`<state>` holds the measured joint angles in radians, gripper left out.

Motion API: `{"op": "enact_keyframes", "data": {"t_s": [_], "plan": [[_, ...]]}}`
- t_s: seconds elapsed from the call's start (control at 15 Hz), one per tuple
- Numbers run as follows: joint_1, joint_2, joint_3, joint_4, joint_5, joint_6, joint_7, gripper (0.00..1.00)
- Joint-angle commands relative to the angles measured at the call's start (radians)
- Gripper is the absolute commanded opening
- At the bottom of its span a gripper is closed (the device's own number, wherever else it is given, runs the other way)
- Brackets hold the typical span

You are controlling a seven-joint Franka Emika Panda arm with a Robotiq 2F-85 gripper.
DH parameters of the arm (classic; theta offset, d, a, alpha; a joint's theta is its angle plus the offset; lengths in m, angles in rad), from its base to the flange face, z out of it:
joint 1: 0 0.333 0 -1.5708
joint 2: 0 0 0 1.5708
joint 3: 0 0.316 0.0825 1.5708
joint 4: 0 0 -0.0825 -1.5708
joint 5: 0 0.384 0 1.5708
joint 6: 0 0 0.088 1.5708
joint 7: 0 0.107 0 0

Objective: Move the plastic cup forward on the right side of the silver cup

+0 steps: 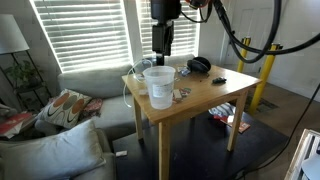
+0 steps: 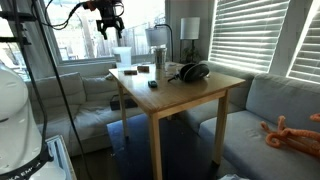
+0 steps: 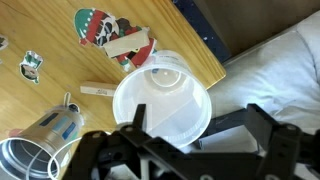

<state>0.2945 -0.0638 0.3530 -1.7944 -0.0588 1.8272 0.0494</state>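
The plastic cup [image 1: 158,86] is a large translucent whitish cup standing upright near the table's corner; it also shows in an exterior view [image 2: 122,57] and in the wrist view [image 3: 160,100]. The silver cup [image 2: 158,61] stands a little apart from it and appears at the lower left of the wrist view [image 3: 40,145]. My gripper [image 1: 162,52] hangs above the plastic cup, open and empty, also visible in an exterior view [image 2: 108,27]. In the wrist view the fingers [image 3: 195,128] spread wide over the cup's rim and the table edge.
Black headphones [image 1: 198,65] [image 2: 192,72] lie on the wooden table [image 1: 210,95]. A small dark object [image 1: 219,79] lies nearby. A colourful sticker [image 3: 100,28] and small wooden blocks [image 3: 130,48] lie beyond the plastic cup. A grey sofa [image 1: 60,140] adjoins the table.
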Motion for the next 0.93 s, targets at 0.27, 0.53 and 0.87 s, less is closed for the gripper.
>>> {"op": "enact_keyframes", "data": {"t_s": [0.27,0.53,0.87], "plan": [[0.035,0.045,0.016,0.029,0.015,-0.018,0.032,1.0],[0.053,0.071,0.022,0.023,0.008,-0.021,0.059,1.0],[0.057,0.089,0.016,0.008,-0.049,-0.006,0.088,0.61]]}}
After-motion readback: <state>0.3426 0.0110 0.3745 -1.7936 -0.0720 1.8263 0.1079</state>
